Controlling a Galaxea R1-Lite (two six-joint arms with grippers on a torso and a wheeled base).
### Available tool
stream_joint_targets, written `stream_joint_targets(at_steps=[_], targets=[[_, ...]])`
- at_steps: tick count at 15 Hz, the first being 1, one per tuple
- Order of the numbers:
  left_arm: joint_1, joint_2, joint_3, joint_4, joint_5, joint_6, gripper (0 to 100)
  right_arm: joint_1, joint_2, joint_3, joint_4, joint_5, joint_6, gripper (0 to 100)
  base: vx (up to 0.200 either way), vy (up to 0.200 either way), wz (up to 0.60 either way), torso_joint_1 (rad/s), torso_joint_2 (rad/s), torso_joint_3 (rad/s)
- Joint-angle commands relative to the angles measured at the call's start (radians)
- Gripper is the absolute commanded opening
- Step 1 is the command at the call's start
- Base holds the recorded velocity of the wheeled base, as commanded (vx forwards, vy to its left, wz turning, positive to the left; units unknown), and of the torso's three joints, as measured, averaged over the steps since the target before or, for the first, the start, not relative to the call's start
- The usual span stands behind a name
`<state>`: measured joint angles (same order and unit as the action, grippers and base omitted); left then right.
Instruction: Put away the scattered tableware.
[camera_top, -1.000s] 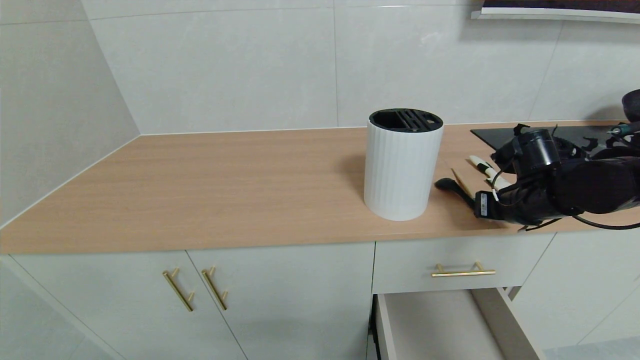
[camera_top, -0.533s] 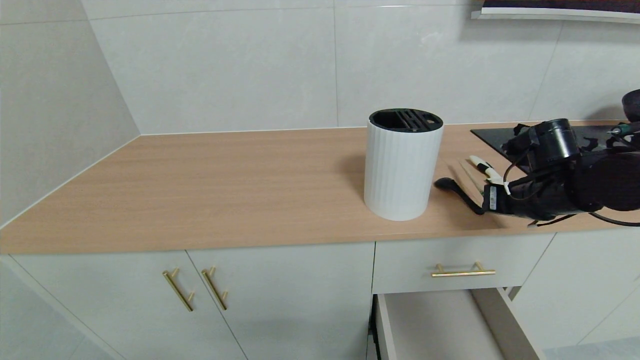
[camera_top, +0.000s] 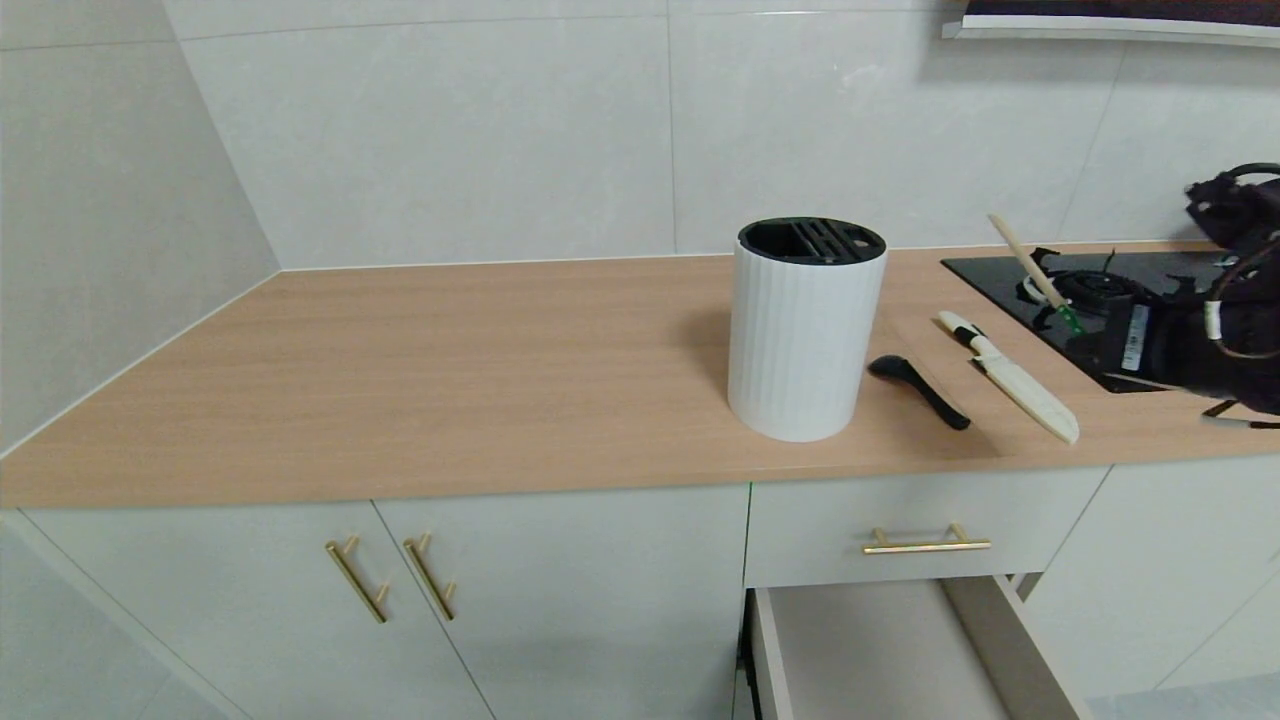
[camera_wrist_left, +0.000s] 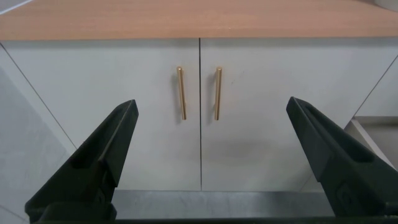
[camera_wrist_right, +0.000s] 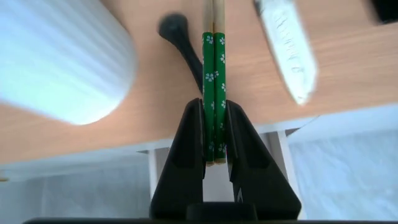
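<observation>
Right claw (camera_wrist_right: 213, 115) clamps the green-ended chopsticks (camera_wrist_right: 212, 56); left claw (camera_wrist_left: 211, 134) gapes wide, empty.

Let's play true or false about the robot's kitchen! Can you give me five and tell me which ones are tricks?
1. The right gripper is shut on the chopsticks. True.
2. The white knife stands inside the white holder. False: it lies flat on the counter.
3. The black spoon lies on the counter between the holder and the knife. True.
4. The left gripper is holding a fork. False: it is open and empty, facing the cupboard doors.
5. The lower drawer is closed. False: it is pulled open.
</observation>
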<state>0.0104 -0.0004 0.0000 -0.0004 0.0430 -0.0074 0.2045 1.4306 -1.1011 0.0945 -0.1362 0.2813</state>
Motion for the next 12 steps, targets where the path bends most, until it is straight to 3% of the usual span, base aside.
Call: stream_joint_targets(at_steps=[1,3,7,10,12], targets=[[0.0,0.0,0.0,0.0,0.0,0.0,100,0.003,-0.28,0.093,0.005,0.078,-0.03,0,0.0,0.0,0.0,0.0,0.0,0.0],[0.0,0.0,0.0,-0.001,0.0,0.0,100,0.007,-0.384,0.133,0.044,0.13,-0.031,0,0.0,0.0,0.0,0.0,0.0,0.0],[0.0,0.0,0.0,-0.001,0.0,0.0,100,0.066,-0.449,0.058,0.386,0.29,-0.077,0,0.0,0.0,0.0,0.0,0.0,0.0],[0.0,0.0,0.0,-0.001,0.0,0.0,100,0.181,-0.415,0.015,0.585,0.3,-0.102,0,0.0,0.0,0.0,0.0,0.0,0.0],[0.0,0.0,0.0,-0.001,0.0,0.0,100,0.199,-0.357,0.027,0.62,0.294,-0.105,0,0.0,0.0,0.0,0.0,0.0,0.0]])
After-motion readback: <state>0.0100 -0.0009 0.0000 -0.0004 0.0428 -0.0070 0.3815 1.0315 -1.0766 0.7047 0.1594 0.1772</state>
